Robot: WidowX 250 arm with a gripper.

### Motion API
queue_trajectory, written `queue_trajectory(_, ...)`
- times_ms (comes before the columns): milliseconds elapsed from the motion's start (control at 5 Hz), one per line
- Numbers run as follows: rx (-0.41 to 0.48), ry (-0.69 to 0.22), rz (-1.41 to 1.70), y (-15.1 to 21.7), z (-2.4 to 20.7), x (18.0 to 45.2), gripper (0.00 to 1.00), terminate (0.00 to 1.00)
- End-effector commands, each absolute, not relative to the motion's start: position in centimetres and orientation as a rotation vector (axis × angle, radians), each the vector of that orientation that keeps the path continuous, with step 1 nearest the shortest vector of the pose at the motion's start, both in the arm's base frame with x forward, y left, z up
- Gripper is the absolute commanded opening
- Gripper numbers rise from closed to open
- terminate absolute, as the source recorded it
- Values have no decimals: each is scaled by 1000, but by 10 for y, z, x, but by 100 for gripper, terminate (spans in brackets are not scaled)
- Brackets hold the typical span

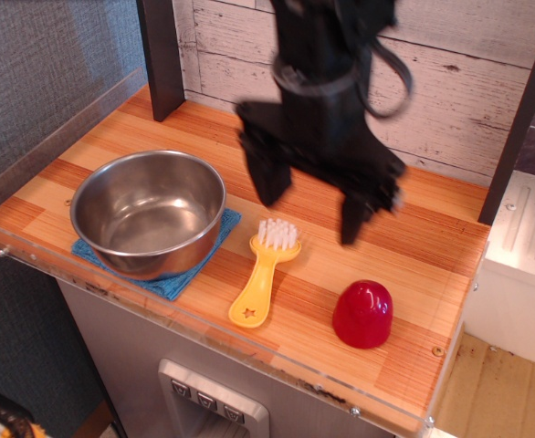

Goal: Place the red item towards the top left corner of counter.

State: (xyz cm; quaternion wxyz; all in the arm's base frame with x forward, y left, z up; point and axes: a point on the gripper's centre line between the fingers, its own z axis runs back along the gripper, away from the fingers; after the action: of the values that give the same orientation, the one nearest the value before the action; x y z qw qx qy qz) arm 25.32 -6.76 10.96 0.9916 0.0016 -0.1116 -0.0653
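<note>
Red item (362,313) stands near the front right corner of the counter (404,237), flat base down, dome up, no clear long axis. Glossy, small. Gripper (311,203) hangs over mid-counter, fingers pointing down and spread apart, holding nothing, blurred. Yellow brush (264,274) lies left of the dome.
</note>
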Motion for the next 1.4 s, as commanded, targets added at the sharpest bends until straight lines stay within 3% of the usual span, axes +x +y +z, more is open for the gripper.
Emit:
queue_trajectory(0,12,-178,-86,-103,66,252,100,0)
queue_trajectory(200,45,-172,-63,-107,50,255,100,0)
queue_trajectory(800,80,-214,32,-93,31,281,100,0)
queue_trajectory(1000,66,-200,13,-94,28,282,0,0)
queue_trajectory(1200,40,-221,-16,-96,40,280,0,0)
